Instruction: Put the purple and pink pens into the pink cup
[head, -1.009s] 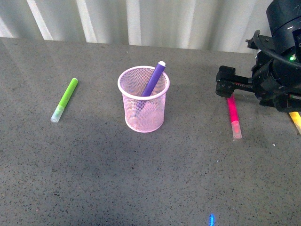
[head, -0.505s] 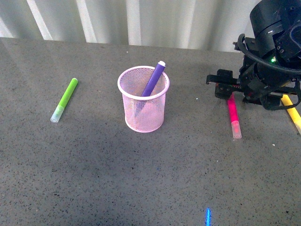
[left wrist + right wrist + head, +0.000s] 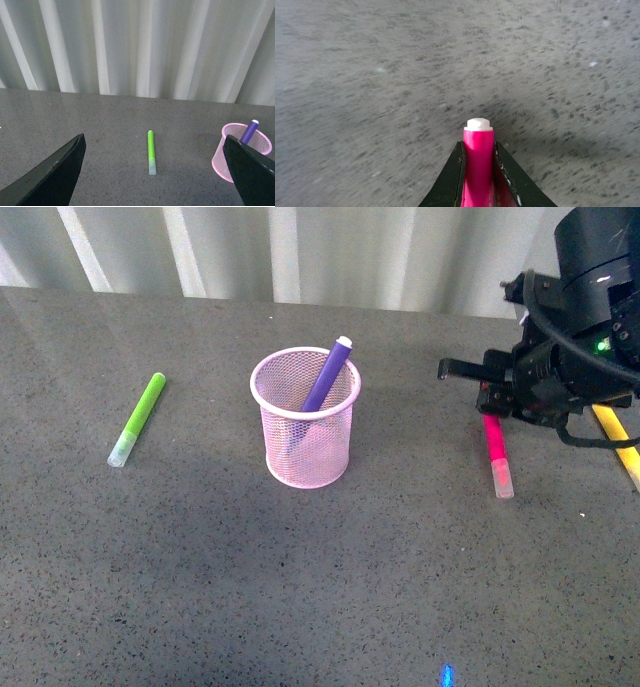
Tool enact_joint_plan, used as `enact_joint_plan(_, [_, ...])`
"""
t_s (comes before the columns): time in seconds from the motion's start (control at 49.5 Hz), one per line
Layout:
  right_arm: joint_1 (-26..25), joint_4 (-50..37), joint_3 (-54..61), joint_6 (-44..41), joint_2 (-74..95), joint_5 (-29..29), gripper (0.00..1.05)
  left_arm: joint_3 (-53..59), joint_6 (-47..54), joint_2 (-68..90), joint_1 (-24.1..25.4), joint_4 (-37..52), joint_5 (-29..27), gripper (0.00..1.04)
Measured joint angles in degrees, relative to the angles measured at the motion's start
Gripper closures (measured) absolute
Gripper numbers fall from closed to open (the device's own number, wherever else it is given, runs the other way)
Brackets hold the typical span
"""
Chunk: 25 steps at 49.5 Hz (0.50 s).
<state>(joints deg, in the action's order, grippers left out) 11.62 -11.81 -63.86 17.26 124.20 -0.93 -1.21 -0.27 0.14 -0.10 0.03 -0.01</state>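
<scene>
**Right gripper closed on the pink pen, purple pen in the cup**

The pink cup (image 3: 300, 457) stands upright on the grey table (image 3: 300, 597), near the middle of the front view. The purple pen (image 3: 328, 372) is inside it. It leans against the rim, and its white end sticks out above the cup.

The pink pen (image 3: 496, 450) lies on the table, well apart from the cup on the robot's right side, with its clear cap towards the camera. The right gripper (image 3: 488, 403) is down at the far end of this pen. In the right wrist view its two fingers (image 3: 455, 172) press on both sides of the pink body, so it is clamped on the pen.

The left gripper (image 3: 153, 139) shows only in its own wrist view, with its fingers wide apart and holding nothing. A green marker (image 3: 138, 417) lies flat to the left of the cup. A yellow marker (image 3: 618, 442) lies just beyond the right arm.
</scene>
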Motion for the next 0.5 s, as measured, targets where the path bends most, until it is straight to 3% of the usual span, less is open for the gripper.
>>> enact_joint_plan(0.242, [3.5, -20.6, 6.9, -6.9, -10.0, 0.4, 0.93, 0.0, 0.0, 0.0, 0.0, 0.0, 0.0, 0.07])
enact_joint_plan(0.505, [13.1, -37.6, 8.6, -14.5, -17.2, 4.1, 0.93, 0.0, 0.0, 0.0, 0.0, 0.0, 0.0, 0.07])
